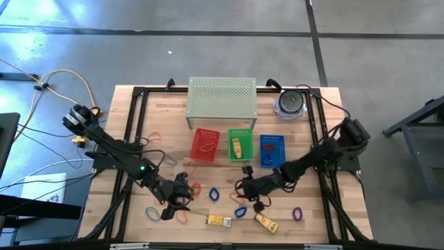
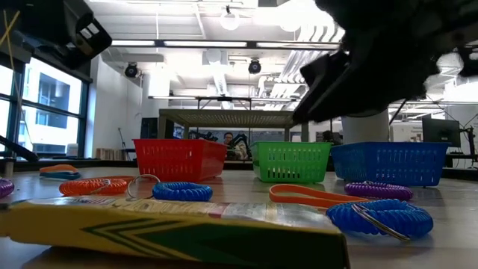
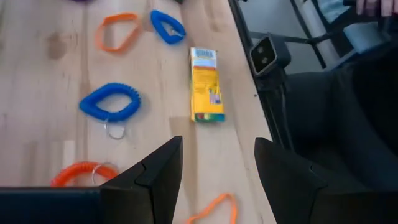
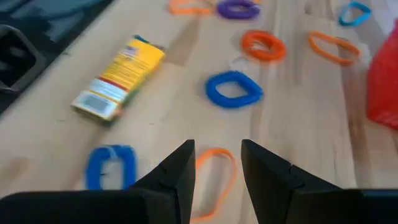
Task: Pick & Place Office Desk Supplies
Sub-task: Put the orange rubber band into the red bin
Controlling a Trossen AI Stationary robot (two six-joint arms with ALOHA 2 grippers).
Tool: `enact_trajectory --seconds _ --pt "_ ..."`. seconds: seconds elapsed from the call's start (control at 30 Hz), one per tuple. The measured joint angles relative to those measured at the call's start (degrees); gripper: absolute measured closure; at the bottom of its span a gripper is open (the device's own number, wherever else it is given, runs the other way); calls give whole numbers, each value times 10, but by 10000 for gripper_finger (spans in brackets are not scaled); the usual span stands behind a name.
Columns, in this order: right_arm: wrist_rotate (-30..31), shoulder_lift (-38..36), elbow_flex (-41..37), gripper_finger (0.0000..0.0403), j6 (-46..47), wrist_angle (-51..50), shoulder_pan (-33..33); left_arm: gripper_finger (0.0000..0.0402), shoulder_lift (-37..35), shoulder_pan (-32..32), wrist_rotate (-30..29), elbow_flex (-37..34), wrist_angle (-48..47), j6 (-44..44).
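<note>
1. The left gripper [image 1: 179, 198] hung low over the near-left part of the table, its dark fingers [image 3: 163, 174] parted with nothing between them.
2. The right gripper [image 1: 244, 189] hovered near the table's middle, jaws apart and empty above an orange band [image 4: 214, 171].
3. The table [image 1: 132, 139] was pale wooden butcher block with a black frame along its edges; around it lay a grey concrete floor, and the low view showed an open room with ceiling lights and large windows.
4. Three small plastic lattice baskets sat in a row at mid-table: a red basket [image 1: 205, 144], a green basket [image 1: 241, 144] holding a yellow box, and a blue basket [image 1: 272, 149]. Behind them stood a perforated pale-green metal shelf [image 1: 222, 101].
5. The supplies lay scattered along the near edge: coiled loops such as a blue coil [image 3: 110, 102] with a metal ring and an orange coil [image 4: 263, 45], flat bands, and glossy yellow boxes [image 1: 218, 220] lying flat.
</note>
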Motion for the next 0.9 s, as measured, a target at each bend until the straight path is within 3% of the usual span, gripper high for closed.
enact_trajectory --seconds 0.47,0.9 --pt "51 44 0 280 31 2 -4 209 5 -6 -10 0 15 -10" --pt "41 44 0 184 28 -4 -4 209 5 -5 -10 0 15 3"
